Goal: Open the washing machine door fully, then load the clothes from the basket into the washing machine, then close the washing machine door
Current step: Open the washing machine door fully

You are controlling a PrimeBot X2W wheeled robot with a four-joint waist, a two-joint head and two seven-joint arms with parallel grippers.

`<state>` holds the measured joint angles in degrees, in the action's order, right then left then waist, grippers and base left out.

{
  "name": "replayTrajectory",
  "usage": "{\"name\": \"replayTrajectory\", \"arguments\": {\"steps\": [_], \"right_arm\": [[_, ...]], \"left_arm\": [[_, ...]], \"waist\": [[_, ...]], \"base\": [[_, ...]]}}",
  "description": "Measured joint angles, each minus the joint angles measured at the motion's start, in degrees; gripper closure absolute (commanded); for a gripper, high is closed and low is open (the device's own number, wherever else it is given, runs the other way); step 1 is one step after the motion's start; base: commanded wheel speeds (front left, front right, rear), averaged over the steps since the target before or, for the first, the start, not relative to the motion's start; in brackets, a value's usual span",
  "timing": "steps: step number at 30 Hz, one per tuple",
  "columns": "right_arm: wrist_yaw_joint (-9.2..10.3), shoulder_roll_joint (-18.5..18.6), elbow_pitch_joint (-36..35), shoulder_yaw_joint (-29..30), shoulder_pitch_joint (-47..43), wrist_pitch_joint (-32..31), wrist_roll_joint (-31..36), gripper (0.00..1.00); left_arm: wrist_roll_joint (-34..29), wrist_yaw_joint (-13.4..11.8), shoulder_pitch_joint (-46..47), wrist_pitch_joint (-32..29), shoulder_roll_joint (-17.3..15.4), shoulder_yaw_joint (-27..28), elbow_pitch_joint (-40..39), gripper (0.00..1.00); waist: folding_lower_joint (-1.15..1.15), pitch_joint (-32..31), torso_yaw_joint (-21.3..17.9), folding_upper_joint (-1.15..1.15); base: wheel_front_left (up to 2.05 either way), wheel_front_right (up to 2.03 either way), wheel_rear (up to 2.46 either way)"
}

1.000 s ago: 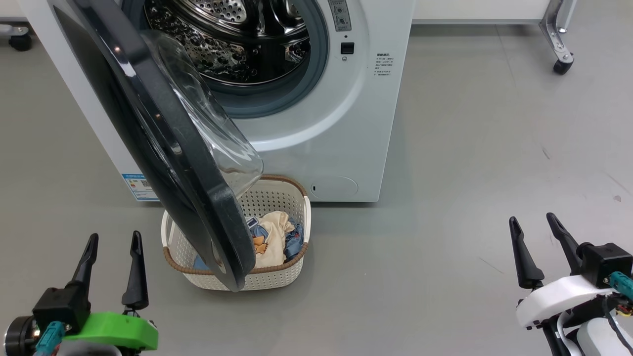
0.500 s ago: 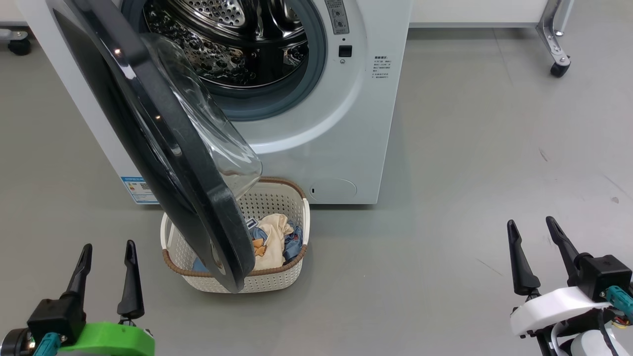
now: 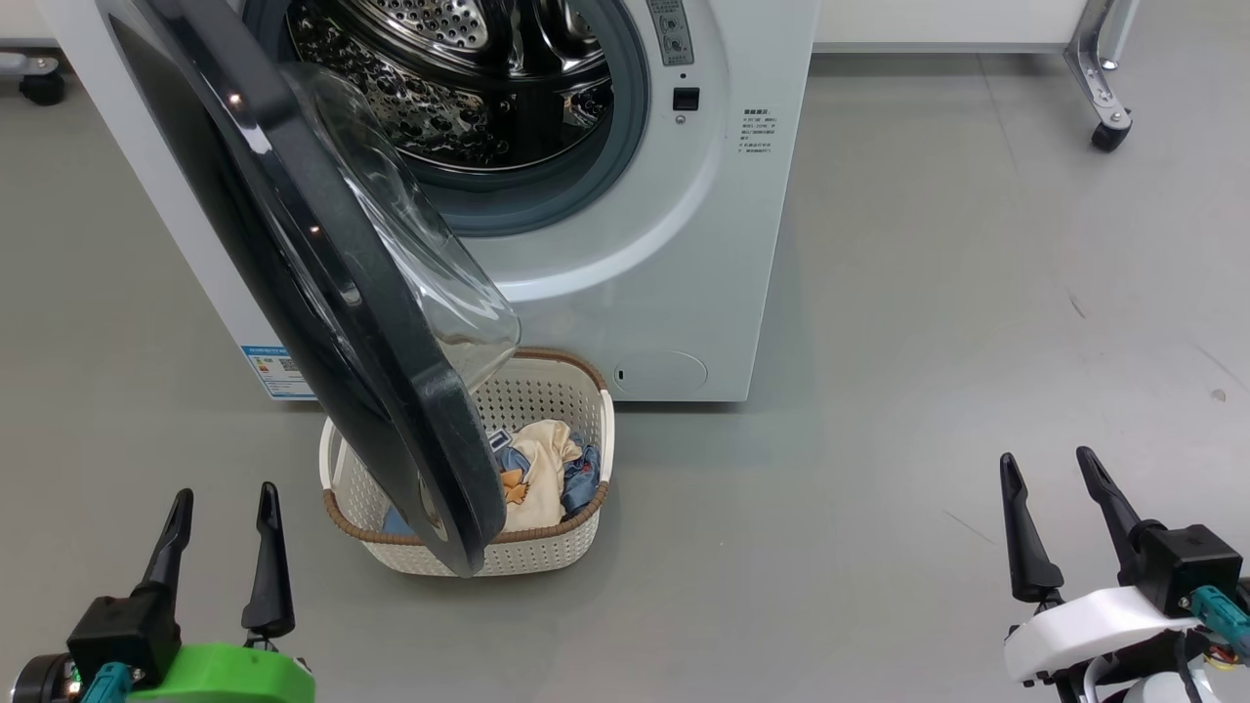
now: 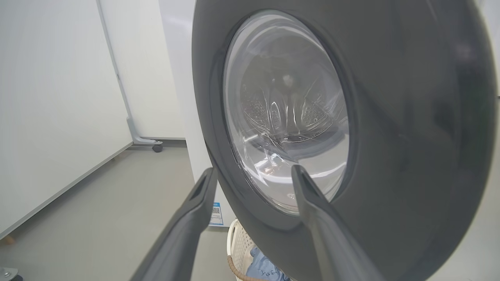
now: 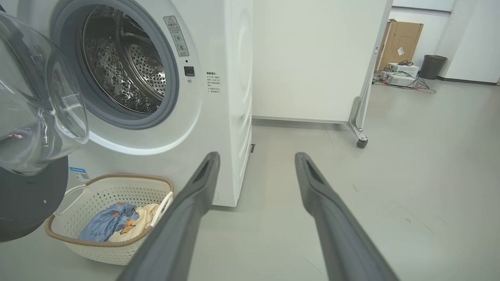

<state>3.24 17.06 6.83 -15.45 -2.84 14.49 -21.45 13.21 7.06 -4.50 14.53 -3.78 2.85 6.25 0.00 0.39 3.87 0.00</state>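
left claw [image 3: 225, 489], right claw [image 3: 1044, 453] lower (both spread)

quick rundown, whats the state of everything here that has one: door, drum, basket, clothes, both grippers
washing machine door, open, swung out from the front
drum, no clothes in the part that shows
basket, upright, not empty
clothes, bunched inside the basket
left gripper, open, holding nothing
right gripper, open, holding nothing
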Motion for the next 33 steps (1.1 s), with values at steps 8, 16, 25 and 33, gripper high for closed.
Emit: {"name": "replayTrajectory", "arguments": {"steps": [8, 16, 25, 33], "right_arm": [[-0.19, -0.81, -0.01, 0.59, -0.24, -0.01, 0.51, 0.0], [-0.9, -1.29, 0.01, 1.05, -0.63, 0.0, 1.03, 0.0], [-1.68, -2.25, 0.09, 1.82, -1.27, -0.01, 1.93, 0.0], [-2.3, -2.65, 0.25, 2.41, -1.48, -0.01, 2.48, 0.0]], "left_arm": [[-0.08, 0.0, -0.05, 0.0, 0.42, -0.16, 0.02, 0.0], [-0.08, 0.0, -0.09, 0.0, 0.49, -0.44, 0.09, 0.0], [-0.08, 0.05, -0.2, 0.0, 0.52, -0.51, 0.14, 0.0], [-0.08, 0.05, -0.24, 0.0, 0.59, -0.55, 0.23, 0.13]], "waist": [[0.0, -0.04, 0.01, 0.0], [0.0, -0.3, 0.01, 0.0], [0.0, -0.65, 0.17, 0.0], [0.0, -0.84, 0.21, 0.0]], "base": [[0.0, 0.0, 0.0], [0.0, 0.0, 0.0], [0.0, 0.0, 0.0], [0.0, 0.0, 0.0]]}}
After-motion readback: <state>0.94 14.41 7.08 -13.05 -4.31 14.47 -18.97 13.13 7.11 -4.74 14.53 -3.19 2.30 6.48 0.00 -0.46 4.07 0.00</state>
